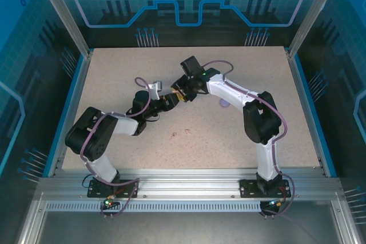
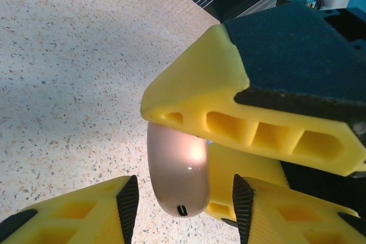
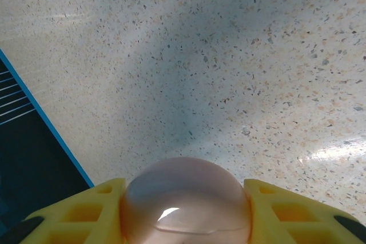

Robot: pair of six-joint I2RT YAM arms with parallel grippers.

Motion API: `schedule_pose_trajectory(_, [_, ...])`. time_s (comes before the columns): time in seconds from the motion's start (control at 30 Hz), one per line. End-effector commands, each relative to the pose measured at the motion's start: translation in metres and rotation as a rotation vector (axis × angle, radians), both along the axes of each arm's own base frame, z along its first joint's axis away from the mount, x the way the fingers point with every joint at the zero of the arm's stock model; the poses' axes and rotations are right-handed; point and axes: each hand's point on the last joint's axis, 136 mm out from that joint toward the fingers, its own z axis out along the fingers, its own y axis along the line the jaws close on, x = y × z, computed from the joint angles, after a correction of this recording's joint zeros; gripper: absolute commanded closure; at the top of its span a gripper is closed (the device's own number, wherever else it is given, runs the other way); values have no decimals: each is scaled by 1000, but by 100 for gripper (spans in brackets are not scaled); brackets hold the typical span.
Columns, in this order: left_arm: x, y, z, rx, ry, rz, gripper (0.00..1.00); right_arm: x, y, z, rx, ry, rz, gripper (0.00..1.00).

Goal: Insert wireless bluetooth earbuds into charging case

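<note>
Top view: both arms reach in to the middle of the table (image 1: 114, 72), the left gripper (image 1: 164, 102) and right gripper (image 1: 180, 94) tip to tip above it. They look set for a two-handed job, one holding while the other works. Two pink earbuds (image 1: 174, 135) lie loose on the table nearer the bases, well apart from both grippers, not yet in any case. A lavender spot (image 1: 225, 104) sits just beside the right arm, partly covered and too small to name. The held thing is lost between the fingers from up here.

Left wrist: a pink case (image 2: 177, 170) stands on edge, port (image 2: 181, 210) at its lower end. The left gripper (image 2: 186, 197) is spread to either side of it, a gap showing at each pad, so nothing is gripped. The right gripper's fingers (image 2: 240, 118) come in from above and behind, hiding the case's far side. I cannot tell whether the lid is up.

Right wrist: the right gripper (image 3: 186, 216) is clamped on the case (image 3: 183, 192), both fingers against its domed shell, which is held clear of the table. The lower half is cut off by the frame edge
</note>
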Motion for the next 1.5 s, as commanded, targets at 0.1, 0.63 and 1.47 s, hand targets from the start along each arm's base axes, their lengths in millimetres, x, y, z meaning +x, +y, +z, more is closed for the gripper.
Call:
schedule_pose_trajectory(0.1, [9, -1, 12, -11, -66, 22, 52, -9, 7, 15, 34, -13, 15, 55])
schedule_pose_trajectory(0.63, [17, 0, 10, -27, -71, 55, 58, -11, 9, 12, 46, -11, 28, 56])
schedule_pose_trajectory(1.47, [18, 1, 15, -44, -73, 65, 98, -13, 8, 15, 53, -23, 24, 55])
